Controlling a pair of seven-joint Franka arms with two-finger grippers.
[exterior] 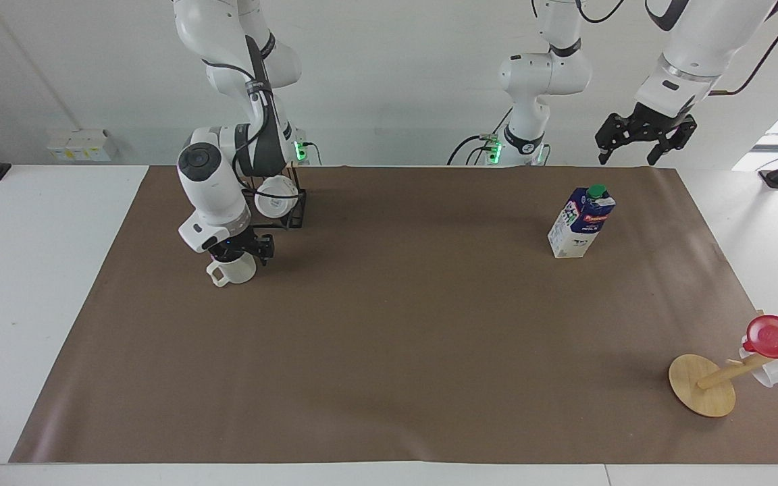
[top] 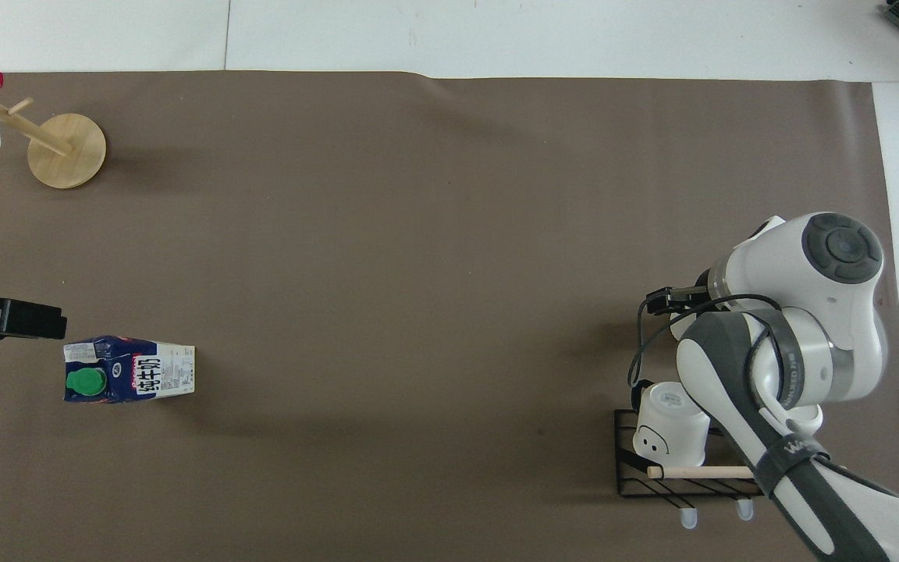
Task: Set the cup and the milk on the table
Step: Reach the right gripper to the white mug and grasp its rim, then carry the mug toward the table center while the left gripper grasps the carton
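Note:
The cup (exterior: 235, 270) stands upright on the brown sheet of the table (exterior: 389, 337), toward the right arm's end, next to a wire rack. My right gripper (exterior: 237, 255) is down at the cup's rim and covers its opening. In the overhead view the right arm hides most of the cup. The milk (exterior: 581, 223) stands upright on the sheet toward the left arm's end; it also shows in the overhead view (top: 129, 378). My left gripper (exterior: 639, 142) is open and empty, high in the air, apart from the milk; it also shows in the overhead view (top: 28, 320).
A black wire rack (exterior: 294, 202) with two white mugs stands beside the cup, nearer to the robots. A wooden mug tree (exterior: 703, 385) with a red plastic cup (exterior: 777, 335) stands at the left arm's end, farther from the robots than the milk.

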